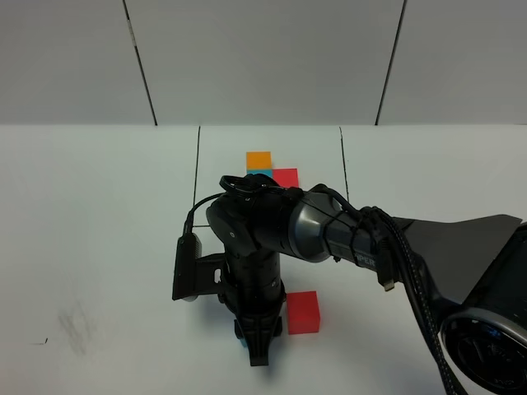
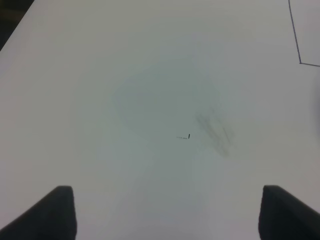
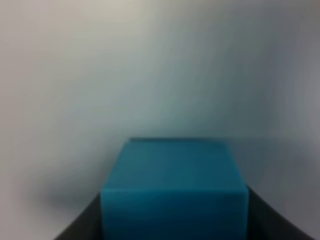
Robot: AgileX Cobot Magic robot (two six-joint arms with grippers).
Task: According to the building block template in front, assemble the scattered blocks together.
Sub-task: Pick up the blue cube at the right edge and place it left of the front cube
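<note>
The building block template point(image 1: 272, 169) lies at the back centre inside a thin black line: a small orange cube, a red one, and a blue one mostly hidden by my right arm. Of the scattered blocks, the red cube point(image 1: 302, 313) rests on the table just right of my right gripper point(image 1: 257, 344), which points down near the front edge. The right wrist view shows that gripper point(image 3: 174, 222) shut on the blue cube point(image 3: 172, 185), with a dark finger on each side. My left gripper point(image 2: 167, 210) hangs open over bare table, holding nothing.
The white table point(image 1: 99, 247) has a faint grey smudge point(image 1: 74, 317) at the front left, which also shows as a smudge point(image 2: 215, 132) in the left wrist view. My right arm point(image 1: 346, 234) stretches from the right edge across the middle and hides the table under it.
</note>
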